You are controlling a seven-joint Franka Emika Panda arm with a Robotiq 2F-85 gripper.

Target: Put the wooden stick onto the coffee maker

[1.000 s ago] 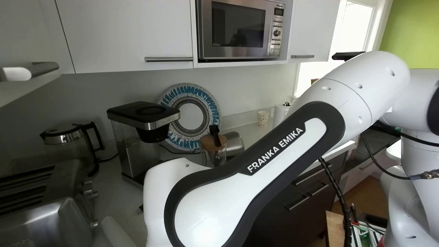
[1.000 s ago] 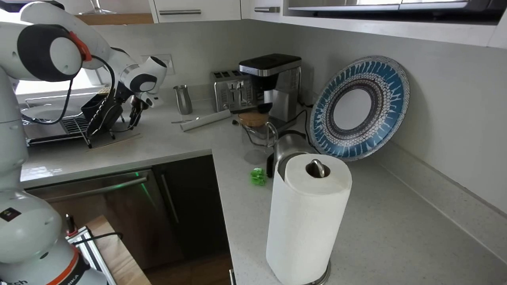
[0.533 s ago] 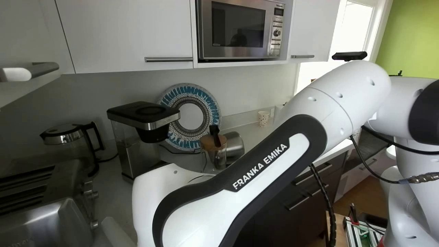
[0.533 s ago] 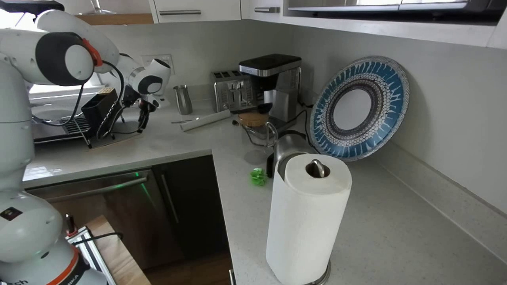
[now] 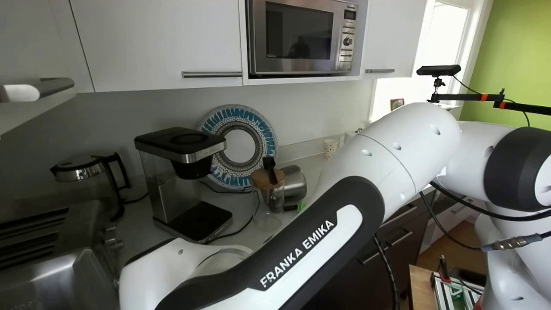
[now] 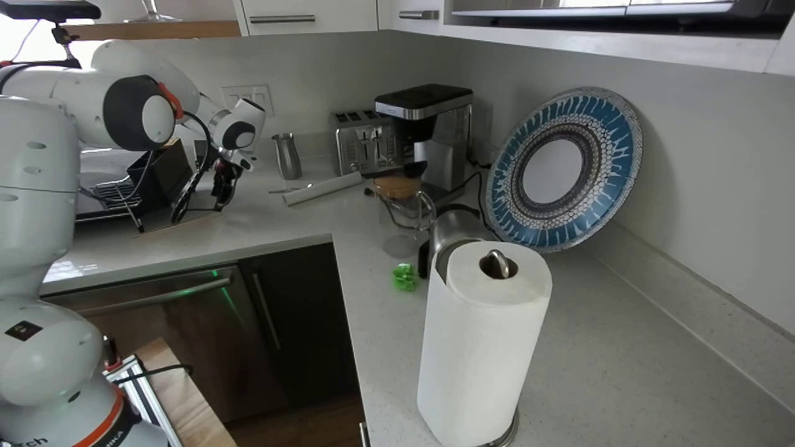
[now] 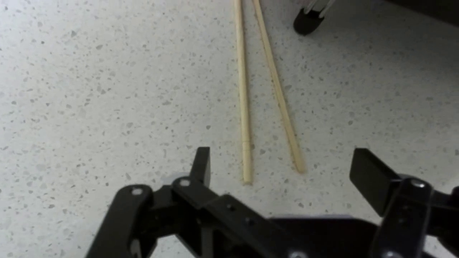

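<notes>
The black coffee maker (image 5: 180, 144) stands against the wall, with its flat top and base plate showing in an exterior view. It also shows in an exterior view (image 6: 424, 102), beside the toaster. In the wrist view, a thin pale wooden stick (image 7: 243, 93) lies on the speckled counter. A second thin pale stick (image 7: 281, 100) lies at an angle to it. My gripper (image 7: 283, 165) is open and empty, with the near ends of both sticks between its fingers as seen from above. In an exterior view the gripper (image 6: 223, 186) hangs low over the counter beside the dish rack.
A dish rack (image 6: 115, 198) with a black holder stands by the gripper; a rack foot (image 7: 307, 22) is close to the sticks. A steel cup (image 6: 287, 156), white tube (image 6: 323, 189), toaster (image 6: 366, 144) and glass jar (image 6: 407, 211) stand or lie between gripper and coffee maker.
The arm's elbow and forearm have come down, baring the coffee maker's base plate in an exterior view. The gripper has shifted slightly and hangs a little lower over the counter.
</notes>
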